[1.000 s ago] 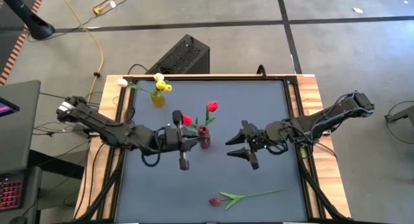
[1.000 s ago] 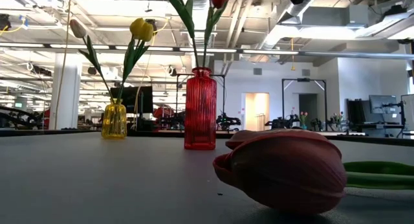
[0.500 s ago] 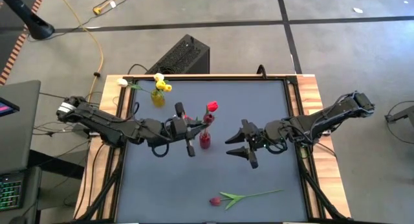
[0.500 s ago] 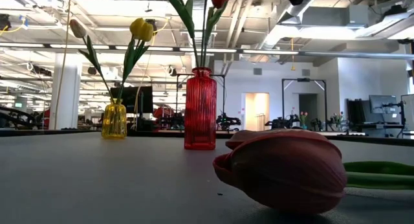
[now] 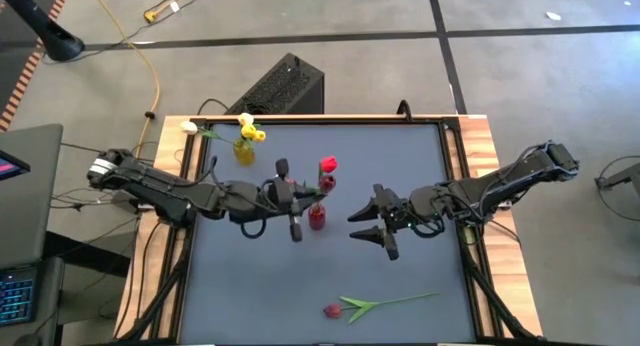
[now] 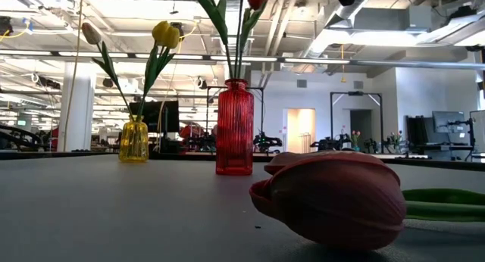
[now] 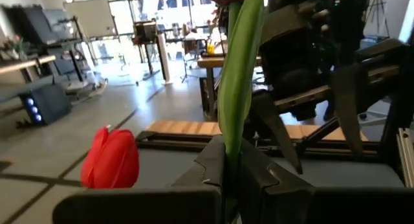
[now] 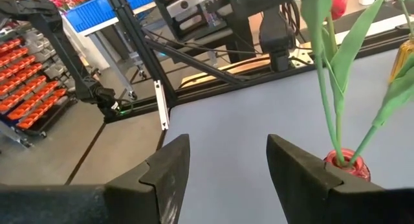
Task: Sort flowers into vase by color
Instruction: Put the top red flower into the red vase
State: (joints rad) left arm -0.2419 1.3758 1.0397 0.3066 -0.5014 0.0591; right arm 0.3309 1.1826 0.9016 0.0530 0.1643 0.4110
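We see the left gripper (image 5: 300,194) poised just beside the red vase (image 5: 316,217) near the table's middle, its fingers (image 7: 217,160) clamped tight on the green stem (image 7: 239,68) of a tulip; the stem is pinched high and held roughly upright, presumably so its end can be steered down into the vase's narrow neck. From above we cannot quite tell whether the stem tip has already entered the mouth. Two red tulips (image 5: 327,166) already stand in that vase, and the yellow vase (image 5: 244,152) toward the far left corner holds yellow and cream-white heads (image 5: 250,132), so colours are matched vase by vase. A dark maroon tulip (image 5: 334,310) with a long stem lies flat on the grey table (image 5: 420,276) near the front edge, well apart from both vases, not yet sorted. The right gripper (image 5: 372,229) waits on the other side of the red vase, jaws spread wide and holding nothing. We find no legible brand, label or writing on the vases or the table.
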